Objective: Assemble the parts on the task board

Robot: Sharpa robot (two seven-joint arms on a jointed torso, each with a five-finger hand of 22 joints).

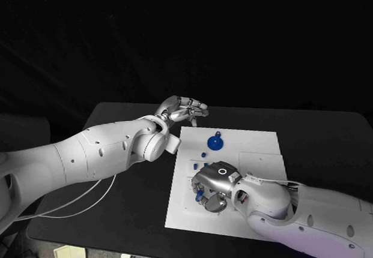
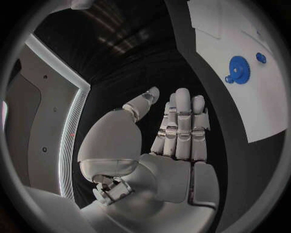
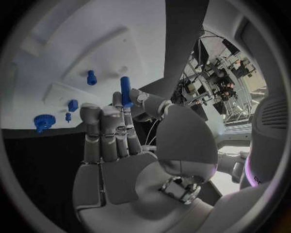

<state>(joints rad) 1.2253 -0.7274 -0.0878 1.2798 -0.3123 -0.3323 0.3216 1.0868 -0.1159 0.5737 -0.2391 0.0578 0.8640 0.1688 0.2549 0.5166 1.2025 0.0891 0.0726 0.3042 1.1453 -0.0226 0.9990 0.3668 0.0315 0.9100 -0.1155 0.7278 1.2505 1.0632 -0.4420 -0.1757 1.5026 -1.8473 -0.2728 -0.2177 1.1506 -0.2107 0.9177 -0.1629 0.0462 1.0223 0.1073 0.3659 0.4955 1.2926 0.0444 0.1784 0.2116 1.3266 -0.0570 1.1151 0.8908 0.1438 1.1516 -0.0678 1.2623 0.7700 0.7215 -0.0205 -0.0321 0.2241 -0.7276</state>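
Observation:
The white task board (image 1: 250, 160) lies in the middle of the black table. A blue gear (image 1: 215, 143) sits near the board's far left part, also visible as the gear (image 2: 239, 69) and the gear (image 3: 43, 121). My right hand (image 1: 213, 187) hovers over the board's near left area and pinches a blue peg (image 3: 125, 90) between thumb and a finger, the other fingers bent. Small blue parts (image 1: 193, 163) stand on the board beside it, among them a short peg (image 3: 91, 77) and a block (image 3: 72, 105). My left hand (image 1: 183, 112) hangs off the board's far left corner, fingers (image 2: 182, 121) straight, holding nothing.
A raised white panel (image 1: 260, 162) takes up the board's right half. White cables (image 1: 80, 203) trail over the table's left edge. Black table (image 1: 326, 136) lies bare to the right of the board.

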